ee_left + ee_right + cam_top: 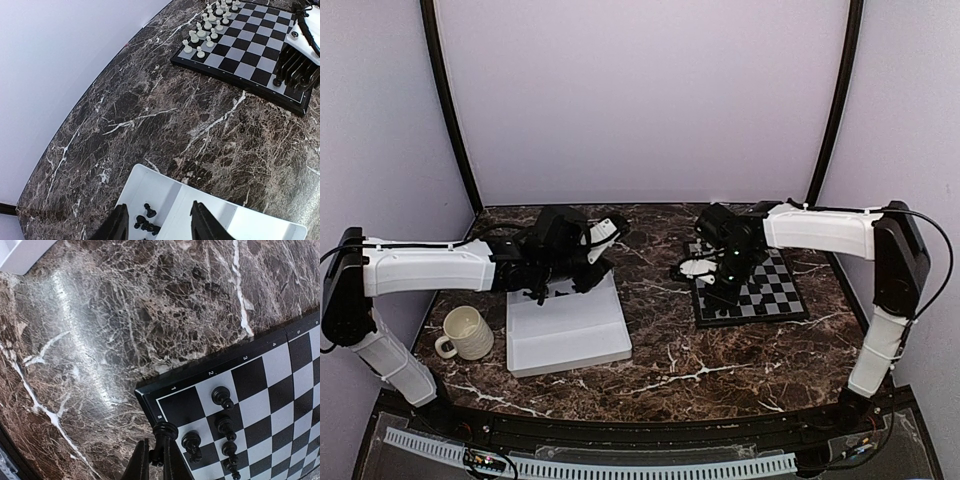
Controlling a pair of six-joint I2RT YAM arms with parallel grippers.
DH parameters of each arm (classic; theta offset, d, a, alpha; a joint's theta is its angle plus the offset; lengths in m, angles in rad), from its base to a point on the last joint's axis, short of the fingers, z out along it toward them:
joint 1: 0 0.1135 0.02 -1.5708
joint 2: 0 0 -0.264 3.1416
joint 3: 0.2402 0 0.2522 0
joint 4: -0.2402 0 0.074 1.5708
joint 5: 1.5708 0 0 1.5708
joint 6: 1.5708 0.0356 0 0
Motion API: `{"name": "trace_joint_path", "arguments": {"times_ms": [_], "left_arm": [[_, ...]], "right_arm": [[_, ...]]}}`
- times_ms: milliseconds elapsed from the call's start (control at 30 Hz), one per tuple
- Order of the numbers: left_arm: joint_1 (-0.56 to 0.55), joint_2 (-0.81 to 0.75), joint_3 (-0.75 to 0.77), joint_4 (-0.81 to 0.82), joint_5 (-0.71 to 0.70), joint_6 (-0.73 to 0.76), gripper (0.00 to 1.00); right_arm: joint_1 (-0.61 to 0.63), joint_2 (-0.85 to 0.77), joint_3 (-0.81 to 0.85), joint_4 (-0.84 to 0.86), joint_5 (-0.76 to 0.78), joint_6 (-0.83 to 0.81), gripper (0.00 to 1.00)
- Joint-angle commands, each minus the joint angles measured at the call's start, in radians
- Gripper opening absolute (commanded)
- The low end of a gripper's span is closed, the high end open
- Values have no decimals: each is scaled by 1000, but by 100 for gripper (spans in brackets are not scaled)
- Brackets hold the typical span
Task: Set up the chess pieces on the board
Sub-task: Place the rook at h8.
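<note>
The board point(775, 290) lies right of centre, and its corner point(150, 395) fills the right wrist view. My right gripper point(155, 440) is shut on a black chess piece point(165, 430), held over the board's rim at that corner. Several black pieces point(221, 396) stand on the squares beside it. White pieces point(200, 35) line the board's far side in the left wrist view. My left gripper point(159, 206) hangs open over the white tray point(225, 215), with nothing between its fingers. A few black pieces point(147, 220) lie in the tray's corner below it.
A cream mug point(465, 333) stands left of the white tray point(570, 335). The right arm's black gripper body point(300, 65) covers part of the board. Dark marble tabletop point(670, 340) separates tray and board.
</note>
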Motion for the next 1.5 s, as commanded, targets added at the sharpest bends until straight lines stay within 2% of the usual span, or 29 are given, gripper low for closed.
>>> {"name": "trace_joint_path", "arguments": {"times_ms": [0, 1000, 1467], "left_arm": [[1, -4, 23, -7, -8, -14, 45], [1, 27, 37, -22, 10, -11, 45], [0, 38, 40, -28, 10, -16, 45]], "right_arm": [[11, 22, 0, 4, 53, -3, 0], [11, 108, 35, 33, 54, -9, 2], [12, 104, 32, 35, 58, -1, 23]]}}
